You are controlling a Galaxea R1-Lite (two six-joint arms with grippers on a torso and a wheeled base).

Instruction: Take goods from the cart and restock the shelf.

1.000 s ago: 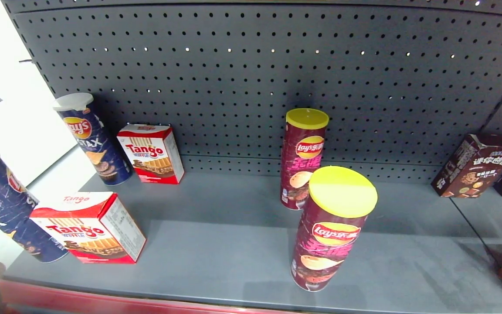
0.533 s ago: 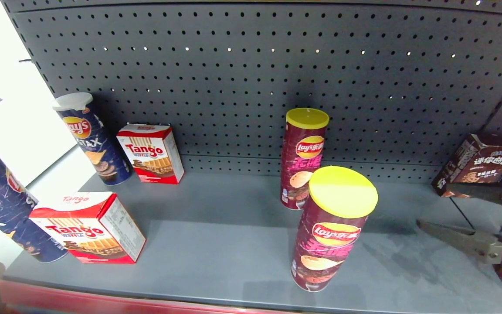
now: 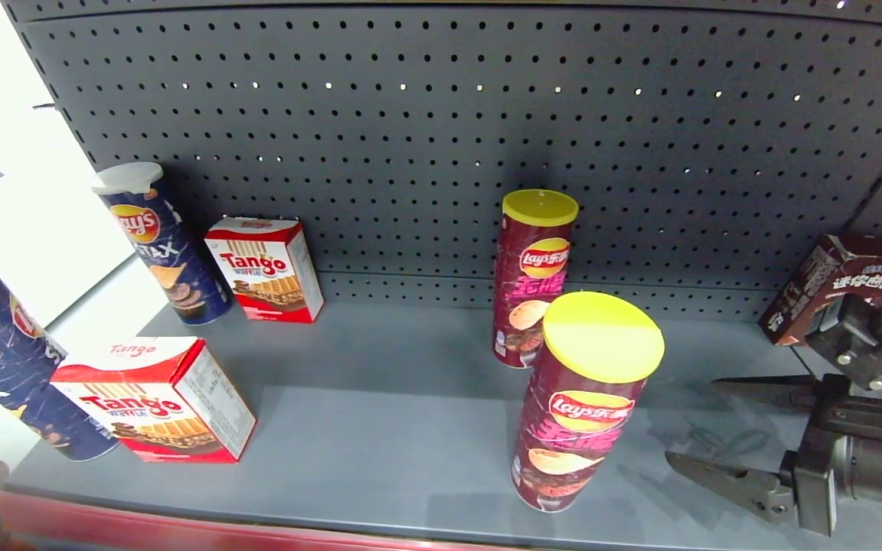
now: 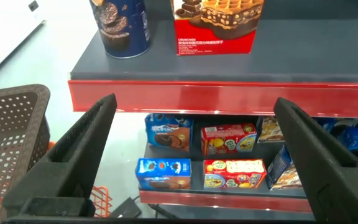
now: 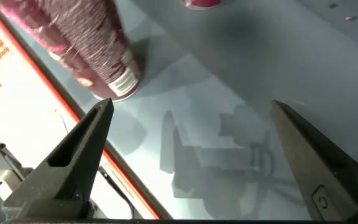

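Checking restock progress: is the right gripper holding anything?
No, the right gripper is open and empty above the shelf, beside the front chip can.

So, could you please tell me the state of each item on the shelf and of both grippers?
Front maroon can: upright, lid on.
Rear maroon can: upright, lid on.
Front blue can: upright, lid on.
Rear blue can: upright, lid on.
Front wafer box: upright, closed.
Rear wafer box: upright, closed.
Brown box: closed.
Right gripper: open, empty.
Left gripper: open, empty.
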